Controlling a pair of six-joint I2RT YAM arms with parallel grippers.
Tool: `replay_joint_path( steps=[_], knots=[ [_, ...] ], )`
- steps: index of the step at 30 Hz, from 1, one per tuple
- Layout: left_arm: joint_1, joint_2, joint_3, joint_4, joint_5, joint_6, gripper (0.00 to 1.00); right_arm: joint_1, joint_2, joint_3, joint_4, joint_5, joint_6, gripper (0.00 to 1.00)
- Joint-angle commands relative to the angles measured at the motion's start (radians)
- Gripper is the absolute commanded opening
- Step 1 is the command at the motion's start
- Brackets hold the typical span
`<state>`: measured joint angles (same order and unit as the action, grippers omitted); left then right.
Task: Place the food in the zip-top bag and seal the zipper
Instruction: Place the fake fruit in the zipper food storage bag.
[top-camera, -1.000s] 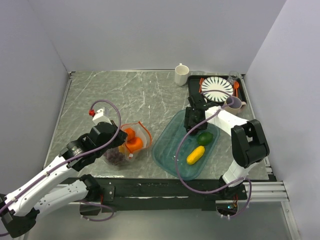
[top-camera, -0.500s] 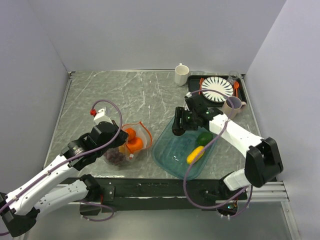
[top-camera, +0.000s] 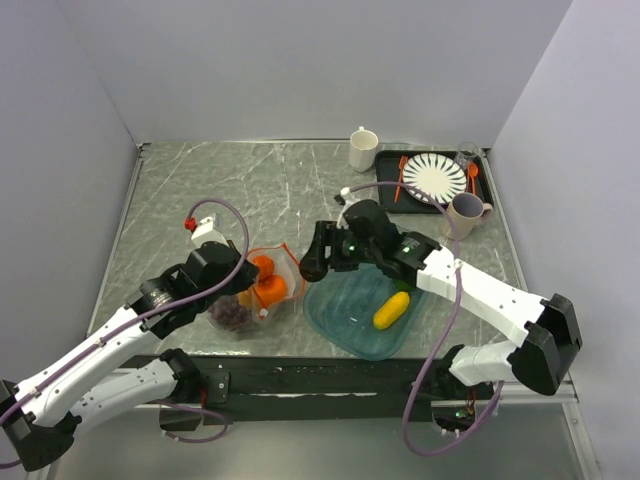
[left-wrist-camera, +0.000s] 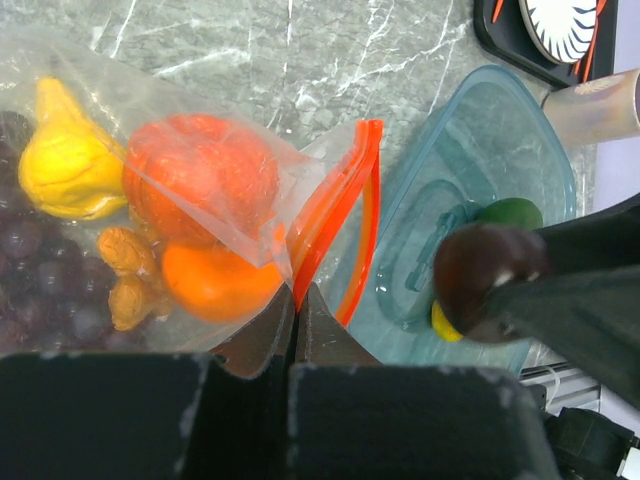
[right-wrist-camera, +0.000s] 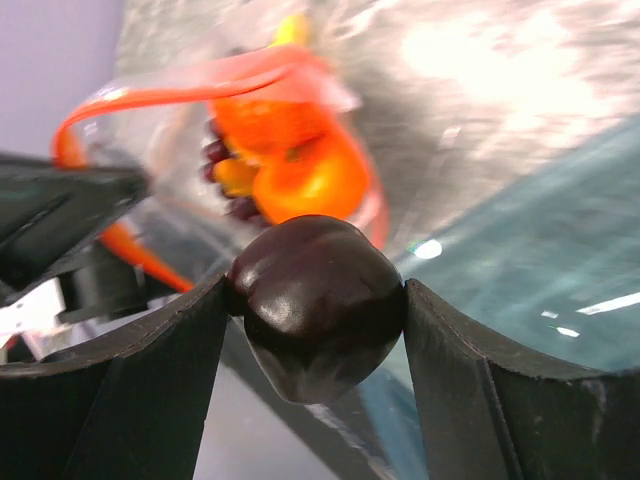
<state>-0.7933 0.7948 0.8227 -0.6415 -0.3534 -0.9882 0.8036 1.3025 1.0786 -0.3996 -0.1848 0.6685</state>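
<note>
The zip-top bag (top-camera: 250, 295) lies on the table with orange rounds (left-wrist-camera: 200, 180), a yellow piece (left-wrist-camera: 65, 165) and purple grapes (left-wrist-camera: 40, 285) inside. Its orange-red zipper (left-wrist-camera: 340, 215) gapes toward the right. My left gripper (left-wrist-camera: 297, 300) is shut on the near zipper strip, at the bag's mouth (top-camera: 262, 302). My right gripper (right-wrist-camera: 318, 310) is shut on the dark plum (right-wrist-camera: 318, 300) and hangs just right of the bag's mouth (top-camera: 310, 266). A green fruit (left-wrist-camera: 510, 212) and a yellow piece (top-camera: 391, 310) lie in the teal tray (top-camera: 335, 318).
At the back right a white mug (top-camera: 363, 149) stands beside a black tray (top-camera: 385, 185) that carries a striped plate (top-camera: 434, 178) and orange cutlery. A mauve mug (top-camera: 466, 212) sits in front of that tray. Grey walls close in both sides.
My right arm has swung left from over the teal tray to the bag's mouth, carrying the plum. The left arm and the bag have stayed put.
</note>
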Motion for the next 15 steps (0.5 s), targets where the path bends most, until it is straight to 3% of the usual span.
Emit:
replay_joint_path(
  steps=[1, 9, 15],
  knots=[
    [0.003, -0.009, 0.010, 0.040, 0.016, 0.005, 0.01, 0.080, 0.085, 0.085, 0.107, -0.013, 0.065, 0.45],
    [0.003, -0.042, 0.012, 0.017, 0.001, -0.007, 0.01, 0.146, 0.306, 0.211, 0.125, -0.012, 0.040, 0.49],
    [0.003, -0.074, 0.029, -0.007, -0.022, -0.006, 0.01, 0.166, 0.369, 0.259, 0.162, -0.119, 0.022, 0.52]
  ],
)
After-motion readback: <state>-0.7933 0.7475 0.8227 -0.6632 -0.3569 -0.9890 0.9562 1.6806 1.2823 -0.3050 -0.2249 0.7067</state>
